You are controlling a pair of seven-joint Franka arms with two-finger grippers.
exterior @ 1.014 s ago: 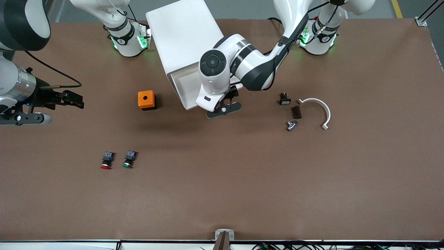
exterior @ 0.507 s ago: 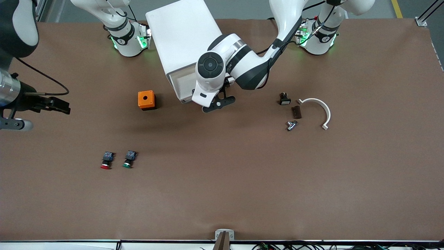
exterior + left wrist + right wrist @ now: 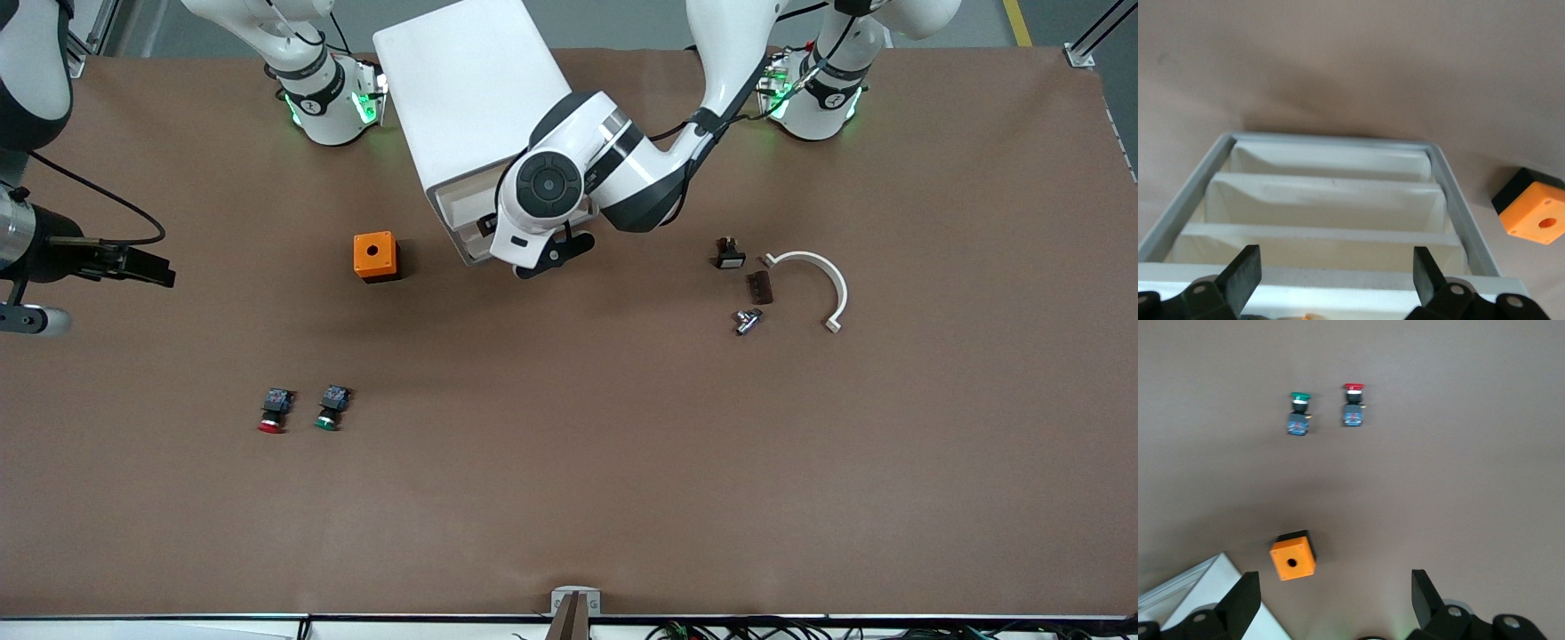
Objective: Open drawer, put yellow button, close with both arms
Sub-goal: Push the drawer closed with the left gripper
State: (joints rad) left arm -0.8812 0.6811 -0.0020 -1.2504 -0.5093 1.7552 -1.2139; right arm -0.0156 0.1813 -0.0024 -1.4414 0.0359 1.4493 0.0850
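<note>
The white cabinet [image 3: 471, 98] stands between the arms' bases. Its top drawer [image 3: 458, 218] sticks out a little toward the front camera. My left gripper [image 3: 491, 226] hangs over that drawer's front, open and empty. In the left wrist view the gripper [image 3: 1335, 277] spans the drawer's white rim [image 3: 1338, 297], with the lower drawers' cream fronts below. A yellow-orange sliver [image 3: 1308, 316] shows at that view's edge; I cannot tell whether it is the yellow button. My right gripper [image 3: 147, 264] waits open and empty at the right arm's end of the table, also shown in its wrist view [image 3: 1333, 600].
An orange box with a round hole [image 3: 375, 256] sits beside the cabinet. A red-capped button [image 3: 274, 411] and a green-capped button [image 3: 330, 407] lie nearer the front camera. Small black and metal parts [image 3: 751, 286] and a white curved piece [image 3: 822, 284] lie toward the left arm's end.
My left gripper has moved toward the cabinet and the top drawer sticks out less than before. My right gripper has drawn back toward the right arm's end of the table.
</note>
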